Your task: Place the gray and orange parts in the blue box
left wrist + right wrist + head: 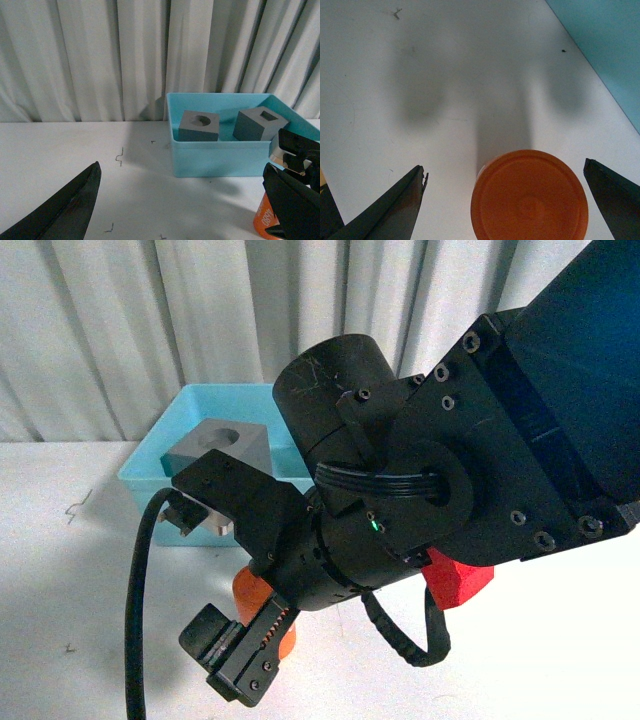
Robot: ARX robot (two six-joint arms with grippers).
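- At lower left of the front view, the right gripper (228, 585) straddles the cylinder (250, 595). With both cubes boxed, the step in hand looks like the grasp of the last part.
- Seen from the right wrist, its jaws stand wide. One finger (395, 207) is at lower left and the other at lower right, both clear of the cylinder between them, so it holds nothing.
- Next move, as I judge it: close on the cylinder, lift it above the rim, carry it over the box and let go.
- The left gripper (181, 167) is also spread wide and empty over the table (75, 145).
- The box (220, 155) sits mid-right in the left wrist view. The round-recess cube (200, 125) lies left of the square-recess cube (260, 124), and the two are apart.
- The cylinder stands upright on the table at that view's lower right, outside the box and near its front wall.
- It is orange with a flat round top, and white lettering shows on its side.
- A red part (455, 582) peeks from behind the arm, right of centre in the front view.
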